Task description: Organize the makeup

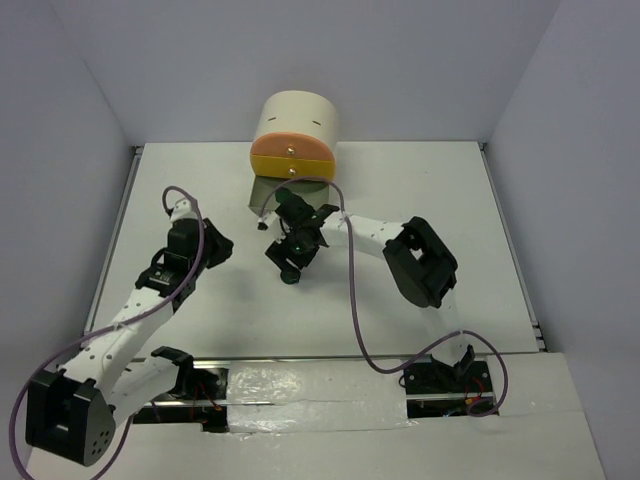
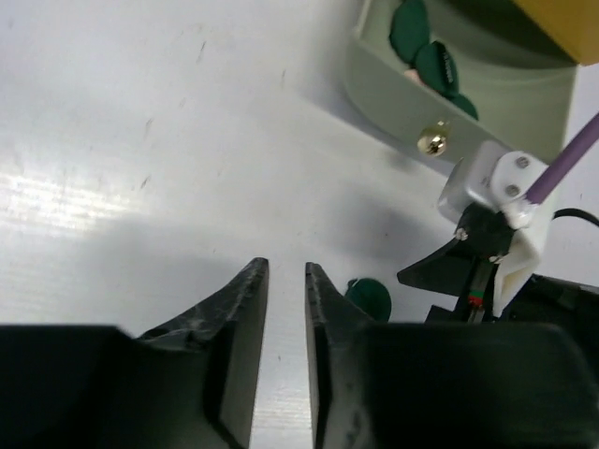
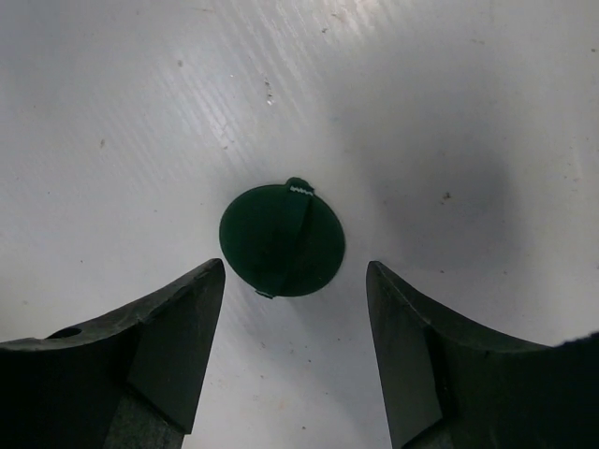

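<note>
Two black fingers of the right end effector stood wide apart and held nothing, poised above a dark green round disc that lay flat on the white worktop, between the fingertips and slightly ahead of them, touching neither. The disc bore a small tab at its far edge and a faint ridge across its face. The left end effector was narrowed to a slim gap with nothing in it, hovering over bare worktop just beside the right arm. Beyond both, the pale green drawer with a brass knob stood pulled out at the foot of the cream drum-shaped cabinet, and several matching green discs already lay overlapping inside it. The step in hand looked like collecting this disc, the only one seen outside the drawer, to join the others. The next move would call for lowering the right fingers to the worktop on either side of the disc, pinching its thin rim squarely, then lifting and carrying it over the drawer wall. A flat disc of that kind could easily slip or tip under a shallow pinch. No brand, label or readable writing showed on the disc, the drawer or the cabinet.
</note>
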